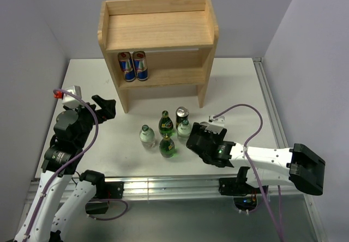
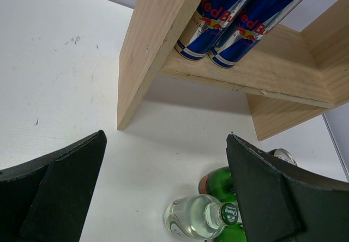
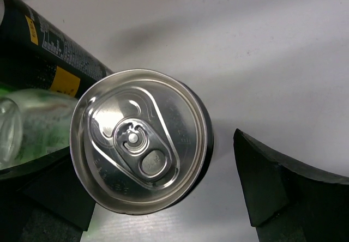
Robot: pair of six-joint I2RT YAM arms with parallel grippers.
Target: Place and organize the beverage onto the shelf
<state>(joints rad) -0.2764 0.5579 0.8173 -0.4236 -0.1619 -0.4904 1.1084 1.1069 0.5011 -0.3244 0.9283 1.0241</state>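
The light wood shelf (image 1: 158,29) stands at the back of the table, with two blue Red Bull cans (image 1: 133,66) on its lower board. Loose on the table in front are two black cans (image 1: 182,114), two green bottles (image 1: 166,123) and two clear bottles (image 1: 146,136). My right gripper (image 1: 192,135) is open beside this cluster. In the right wrist view one black can's silver top (image 3: 142,141) sits between the spread fingers (image 3: 272,187), ungripped. My left gripper (image 1: 106,108) hovers open near the shelf's left panel (image 2: 147,51), holding nothing; the Red Bull cans (image 2: 240,13) and a clear bottle (image 2: 199,217) show beyond it.
Grey walls close in the table on the left, back and right. A metal rail (image 1: 163,185) runs along the near edge by the arm bases. The shelf's top board (image 1: 158,26) carries nothing. A dark labelled can (image 3: 49,40) leans into the right wrist view beside the other can.
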